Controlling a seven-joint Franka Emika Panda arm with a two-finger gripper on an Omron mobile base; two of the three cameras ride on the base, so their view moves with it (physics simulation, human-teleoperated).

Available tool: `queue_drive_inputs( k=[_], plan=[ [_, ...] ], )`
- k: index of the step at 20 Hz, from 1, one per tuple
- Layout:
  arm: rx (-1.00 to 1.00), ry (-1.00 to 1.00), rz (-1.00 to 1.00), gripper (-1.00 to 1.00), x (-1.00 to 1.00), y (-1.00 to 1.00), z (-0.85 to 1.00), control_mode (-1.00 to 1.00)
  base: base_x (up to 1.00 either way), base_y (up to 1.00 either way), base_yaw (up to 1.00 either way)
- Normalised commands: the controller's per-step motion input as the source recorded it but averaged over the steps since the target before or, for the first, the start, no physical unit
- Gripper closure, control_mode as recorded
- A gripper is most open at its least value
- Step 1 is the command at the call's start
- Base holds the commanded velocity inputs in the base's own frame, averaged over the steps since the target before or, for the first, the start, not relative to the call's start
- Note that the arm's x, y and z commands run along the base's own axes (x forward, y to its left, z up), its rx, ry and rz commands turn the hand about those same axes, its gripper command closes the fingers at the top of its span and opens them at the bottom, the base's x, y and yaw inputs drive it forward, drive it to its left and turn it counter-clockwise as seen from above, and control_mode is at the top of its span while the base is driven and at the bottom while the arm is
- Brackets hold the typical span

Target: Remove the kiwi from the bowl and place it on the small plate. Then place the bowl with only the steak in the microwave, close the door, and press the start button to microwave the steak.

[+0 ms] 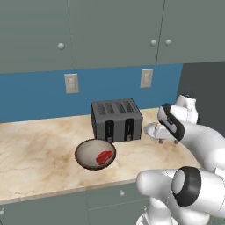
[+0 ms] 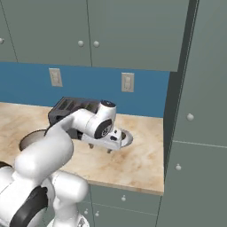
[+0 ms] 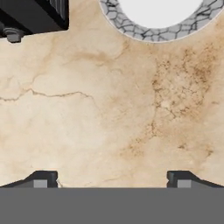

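From the left base view I count one bowl (image 1: 95, 154) on the counter (image 1: 39, 145), just in front of the one toaster (image 1: 116, 119), and in the bowl one steak (image 1: 104, 157), red, lying toward its right side. Two wall outlets (image 1: 71, 83) sit on the blue backsplash, and three cabinet knobs (image 1: 61, 45) show above. My arm reaches in from the right, and part of the plate (image 1: 151, 131) shows just right of the toaster, under my hand. From the right base view I see the same toaster, partly behind my arm, one edge of the bowl at the left, and the plate's rim poking out past my claw (image 2: 100, 148), whose two tips point down over the counter; I cannot see the kiwi clearly in either base view, since my hand covers most of the plate. From the hand view my two fingertips (image 3: 43, 179) stand far apart, spread wide and released, with nothing between them but bare counter. The plate lies at the top edge, and a toaster corner is at upper left.
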Motion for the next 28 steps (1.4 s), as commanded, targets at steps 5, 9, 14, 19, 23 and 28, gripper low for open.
queue_drive_inputs(
  k=[5,9,14,19,23,28],
  plan=[
    [-0.01,-0.01,0.00,-1.00,-0.55,0.36,0.43,-1.00,0.00,0.00,0.00],
    [-0.05,0.01,0.00,-1.00,-0.11,0.42,0.52,-1.00,0.00,0.00,0.00],
    [-0.09,0.04,-0.01,-1.00,0.00,0.60,0.27,-1.00,0.00,0.00,0.00],
    [-0.08,0.01,-0.01,-1.00,-0.04,0.52,0.10,-1.00,0.00,0.00,0.00],
    [-0.05,0.00,-0.01,-1.00,-0.14,0.46,0.17,-1.00,0.00,0.00,0.00],
    [-0.17,0.00,-0.01,-1.00,-0.01,0.77,0.31,-1.00,0.00,0.00,0.00]
  ],
)
